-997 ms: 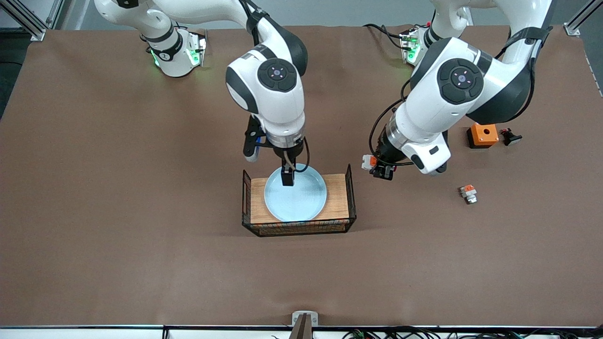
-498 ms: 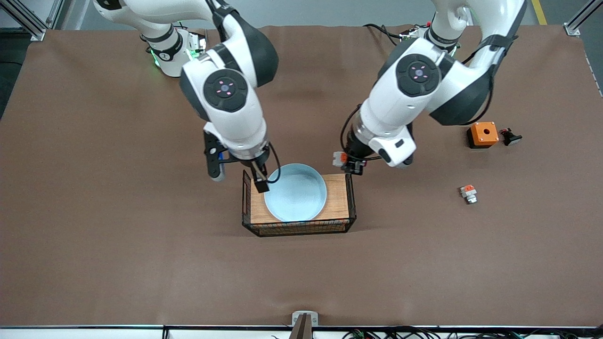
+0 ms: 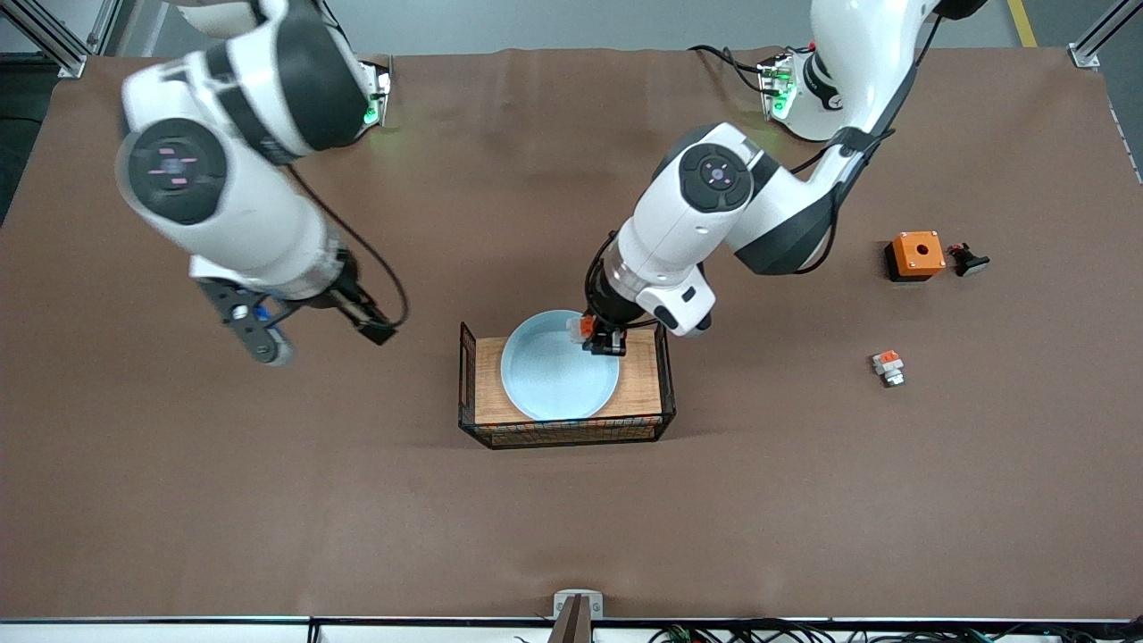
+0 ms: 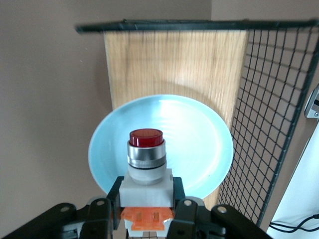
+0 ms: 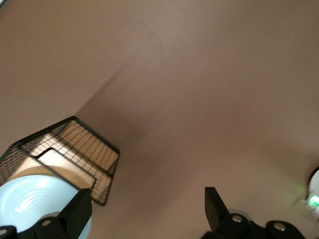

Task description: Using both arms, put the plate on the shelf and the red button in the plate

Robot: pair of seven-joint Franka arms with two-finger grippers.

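Gripping the red button (image 4: 146, 164) over the plate's (image 3: 545, 384) rim in the wire tray (image 3: 665, 375), the left gripper (image 3: 600, 340) must next lower and release, while the right gripper (image 3: 368, 323), open and empty, moves away above the table (image 3: 268, 500).

Place: it looked like a robotics lab.
Table (image 3: 268, 500): was covered in one brown sheet, with aluminium framing (image 3: 54, 40) at the corners.
Arms: two white ones were bolted down, bases lit green.
Cables (image 3: 804, 632): ran along the edge.
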